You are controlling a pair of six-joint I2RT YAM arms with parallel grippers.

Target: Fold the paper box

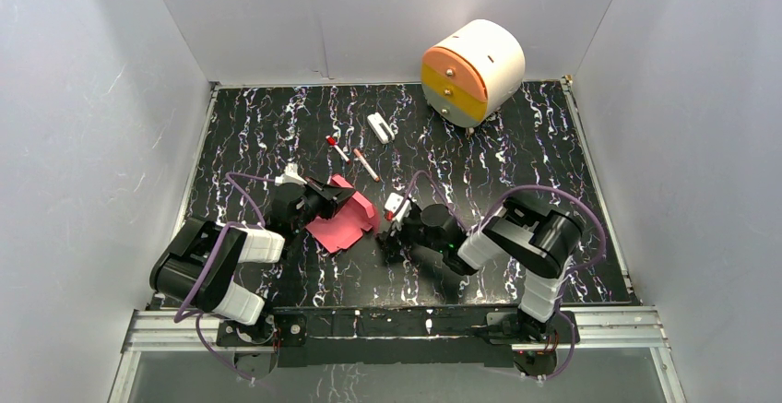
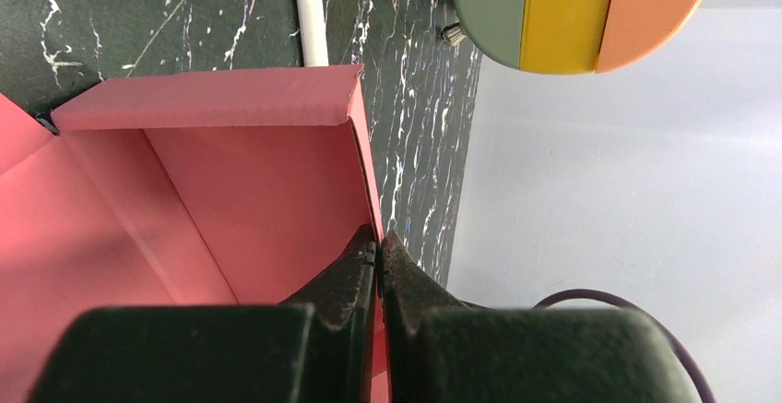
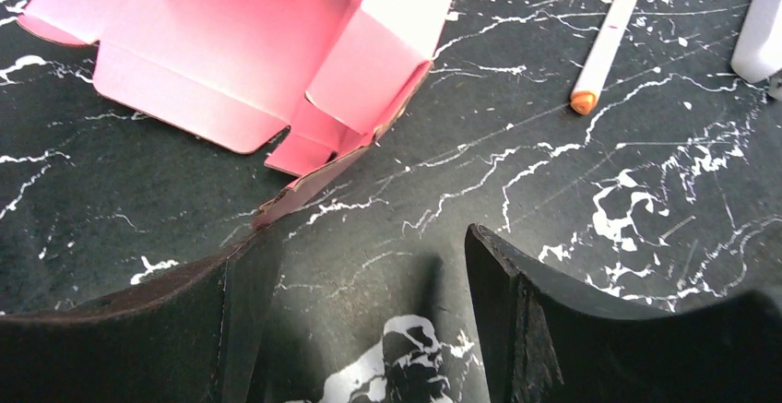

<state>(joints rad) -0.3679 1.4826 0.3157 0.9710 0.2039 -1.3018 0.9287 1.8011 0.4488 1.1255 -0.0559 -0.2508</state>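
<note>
Left wrist: paper box point(image 2: 212, 182) wall pinched

Shown only here: left gripper point(image 2: 378, 248) clamped on raised wall, card edge between tips. Right wrist: right gripper point(image 3: 371, 237) spread wide, holding nothing; box corner just ahead-left of fingers, table point(image 3: 553, 191) ahead, pen point(image 3: 606, 39) farther ahead-right.

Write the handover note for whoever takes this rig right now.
Left gripper: shut on the edge of a raised wall of the box.
Right gripper: open, empty, low over the table just right of the box, not touching it.
Box: between the two arms, mostly a flat sheet.
Done: one wall stood up.
Left: raise the other walls, tuck the flaps, close the box.
</note>
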